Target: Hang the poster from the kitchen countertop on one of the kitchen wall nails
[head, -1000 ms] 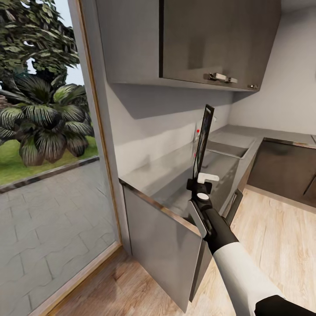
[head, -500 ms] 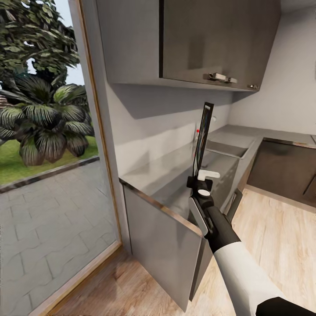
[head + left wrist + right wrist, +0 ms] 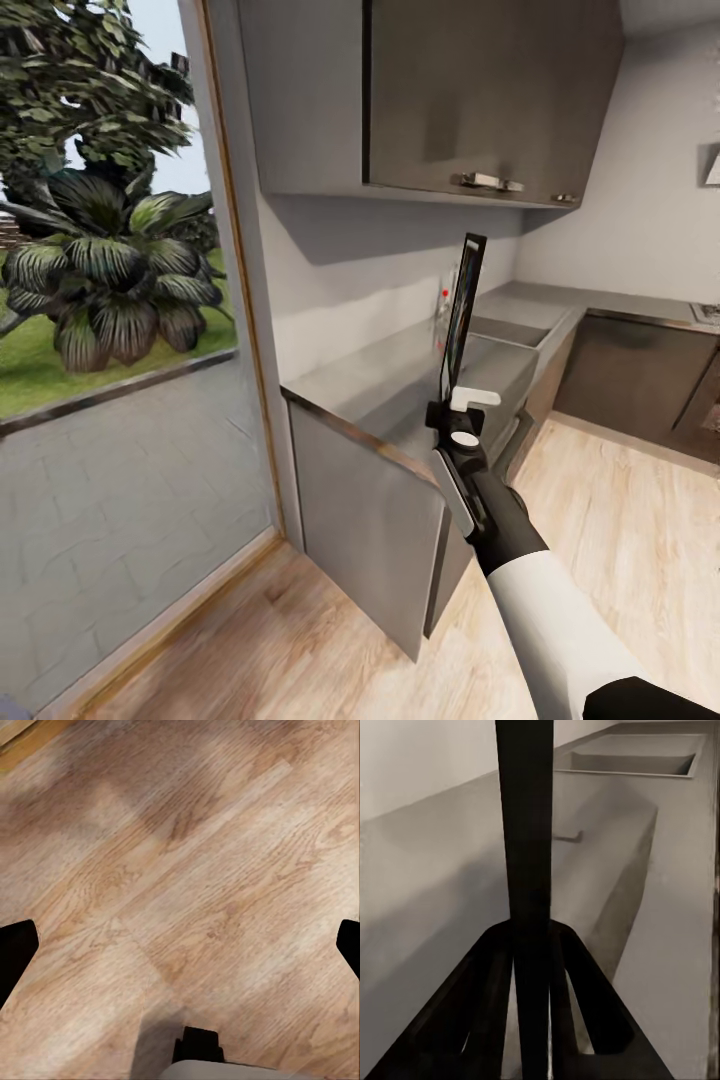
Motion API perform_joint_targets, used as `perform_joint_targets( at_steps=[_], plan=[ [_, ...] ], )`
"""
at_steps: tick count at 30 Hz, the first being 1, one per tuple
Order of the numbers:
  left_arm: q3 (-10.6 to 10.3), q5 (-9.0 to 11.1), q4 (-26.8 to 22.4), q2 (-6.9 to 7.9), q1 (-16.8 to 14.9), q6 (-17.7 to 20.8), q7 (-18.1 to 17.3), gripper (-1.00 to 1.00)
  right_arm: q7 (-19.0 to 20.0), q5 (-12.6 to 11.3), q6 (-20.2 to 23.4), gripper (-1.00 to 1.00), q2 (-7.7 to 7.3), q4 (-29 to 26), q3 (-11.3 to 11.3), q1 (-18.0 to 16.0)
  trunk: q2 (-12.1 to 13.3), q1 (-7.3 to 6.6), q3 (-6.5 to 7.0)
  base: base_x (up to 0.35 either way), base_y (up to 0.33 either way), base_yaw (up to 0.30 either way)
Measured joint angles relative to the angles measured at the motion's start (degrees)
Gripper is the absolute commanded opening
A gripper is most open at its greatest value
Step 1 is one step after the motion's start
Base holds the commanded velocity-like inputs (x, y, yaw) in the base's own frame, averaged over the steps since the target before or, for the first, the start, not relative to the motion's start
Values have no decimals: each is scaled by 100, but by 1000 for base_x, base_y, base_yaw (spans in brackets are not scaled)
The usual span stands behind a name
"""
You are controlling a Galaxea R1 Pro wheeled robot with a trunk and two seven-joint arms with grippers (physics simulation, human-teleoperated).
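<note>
My right gripper [image 3: 457, 397] is shut on the bottom edge of the poster [image 3: 462, 305]. It holds the poster upright and edge-on, so I see a thin black frame and none of the print. The poster stands over the near end of the grey kitchen countertop [image 3: 370, 385], short of the sunken sink [image 3: 508, 331]. In the right wrist view the poster's dark edge [image 3: 525, 825] rises between the two fingers [image 3: 487, 975] above the countertop [image 3: 427, 877] and sink [image 3: 634, 761]. My left gripper [image 3: 180, 945] hangs open over the wooden floor [image 3: 195, 855]. Two tiny red spots [image 3: 445, 292] sit by the wall, too small to identify.
A tall glass door [image 3: 110, 400] with a garden behind it fills the left. Grey upper cabinets [image 3: 480, 90] hang above the counter. Dark lower cabinet fronts [image 3: 630, 375] run along the right wall. Wooden floor [image 3: 620, 520] lies open on the right.
The whole picture has shifted, so the camera has moved: the counter and door frame sit further right and the corner looks further off. The right gripper still holds the poster the same way.
</note>
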Motion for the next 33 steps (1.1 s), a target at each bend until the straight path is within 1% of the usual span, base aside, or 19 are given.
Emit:
perform_joint_targets(
  at_steps=[14, 20, 25, 26, 28, 30, 31, 33],
  plan=[
    [0, 0, 0, 0, 0, 0, 0, 100, 0, -14, -8, -100, 0, -10, 16, 0, 0, 0, 0, -338, 0, 0],
    [0, 0, 0, 0, 0, 0, 0, 100, 7, -31, -2, -100, 3, -216, 25, 17, 0, 0, 0, -338, 0, 0],
    [0, 0, 0, 0, 0, 0, 0, 100, 25, -35, 15, -100, 2, -532, 94, 266, 0, 0, 0, -338, 0, 0],
    [0, 0, 0, 0, 0, 0, 0, 100, 30, -45, 16, -100, 2, -685, 258, 364, 0, 0, 0, -337, 0, 0],
    [0, 0, 0, 0, 0, 0, 0, 100, 29, -40, 21, -100, 1, -800, 434, 437, 0, 0, 0, -337, 0, 0],
    [0, 0, 0, 0, 0, 0, 0, 100, 28, -49, 25, -100, -2, -1012, 775, 594, 0, 0, 0, -338, 0, 0],
    [0, 0, 0, 0, 0, 0, 0, 100, 28, -41, 29, -100, -3, -1059, 850, 631, 0, 0, 0, -296, 0, 0],
    [0, 0, 0, 0, 0, 0, 0, 100, 28, -46, 28, -100, -1, -1247, 1112, 765, 0, -1, 0, -227, 0, 0]
  ],
)
